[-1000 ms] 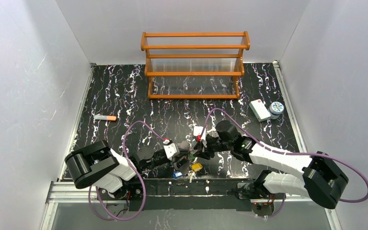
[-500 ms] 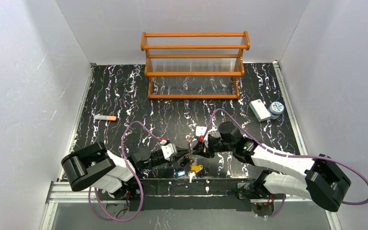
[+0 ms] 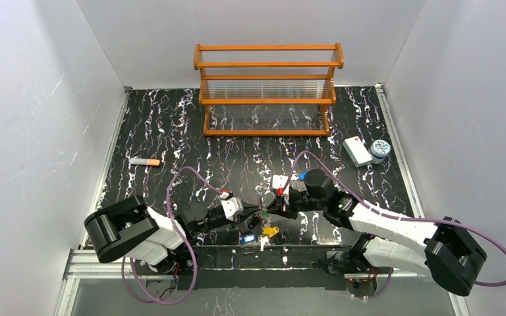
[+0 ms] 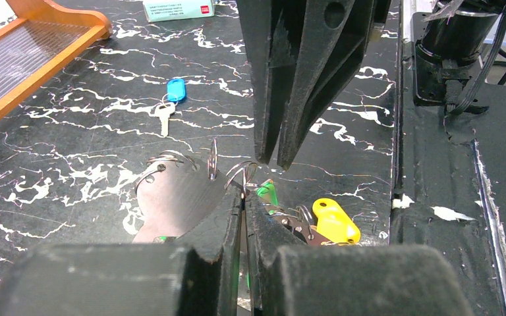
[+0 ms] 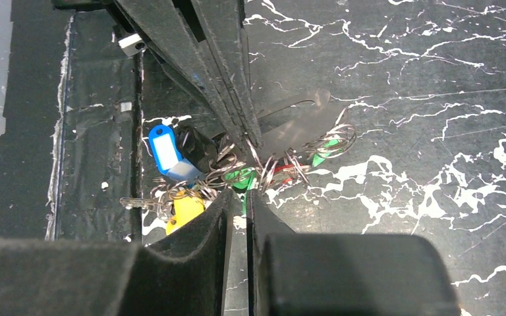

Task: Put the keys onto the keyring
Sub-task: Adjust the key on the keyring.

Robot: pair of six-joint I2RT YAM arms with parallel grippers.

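Observation:
A tangle of keys on small wire rings lies near the table's front edge: a yellow tag point(image 4: 335, 220) point(image 5: 184, 209) point(image 3: 271, 231), a blue tag point(image 5: 165, 150) point(image 3: 249, 238), green tags point(image 4: 267, 194) point(image 5: 242, 178) and a red one point(image 5: 283, 172). My left gripper point(image 4: 244, 197) point(image 3: 255, 214) is shut on a thin silver wire loop, the keyring point(image 4: 244, 174), beside a flat grey metal piece point(image 4: 171, 197). My right gripper point(image 5: 239, 195) point(image 3: 271, 209) slants in just above the loop, jaws a narrow slit apart with nothing clearly between them. Another blue-tagged key point(image 4: 176, 90) point(image 3: 302, 176) lies apart.
An orange wooden rack point(image 3: 268, 89) stands at the back. A white box point(image 3: 354, 151) and a round patterned tin point(image 3: 380, 149) sit at the right. An orange-tipped grey stick point(image 3: 145, 161) lies at the left. The black front rail point(image 4: 435, 197) runs close in front of the keys.
The right gripper's jaws have narrowed to a slit, and its arm has shifted slightly right, uncovering the loose blue-tagged key. The left gripper has kept its pinch and barely moved.

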